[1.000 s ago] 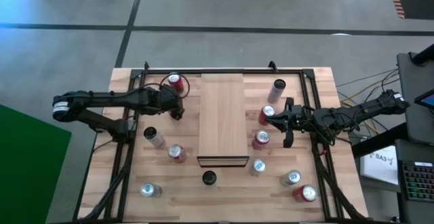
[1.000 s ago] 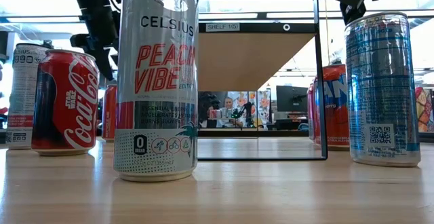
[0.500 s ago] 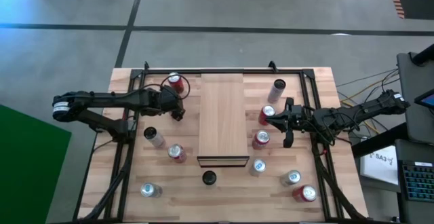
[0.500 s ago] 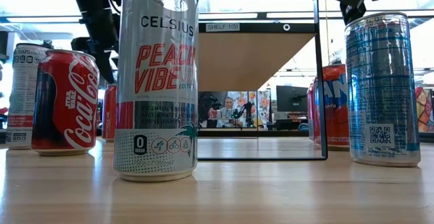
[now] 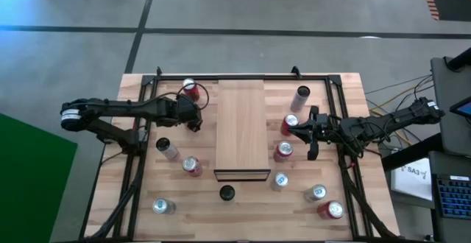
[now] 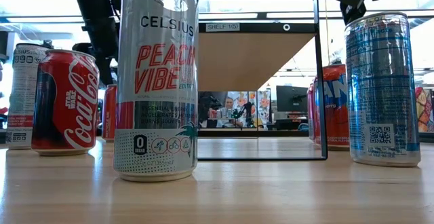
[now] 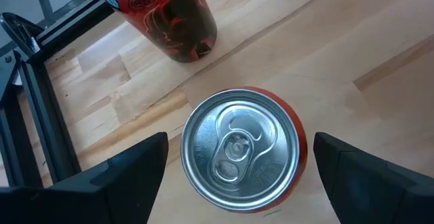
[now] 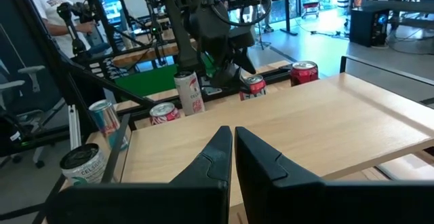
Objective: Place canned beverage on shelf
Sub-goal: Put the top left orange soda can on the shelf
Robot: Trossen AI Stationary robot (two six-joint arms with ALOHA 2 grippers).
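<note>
Red can (image 7: 241,149) standing upright mid-frame in the left wrist view, left gripper (image 7: 237,166) hovering over it, fingers spread wide either side (gripping nothing). Lying at centre of the high view, light wood shelf (image 5: 241,121). Waiting right of shelf, right gripper (image 5: 292,132), fingers pressed together, holding nothing.

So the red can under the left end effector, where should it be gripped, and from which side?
Grip the red can on its round side wall just below the rim, coming straight down from above. It stands upright, lid up, and the left end effector, open, already straddles it, with bare wood beside each finger.
</note>
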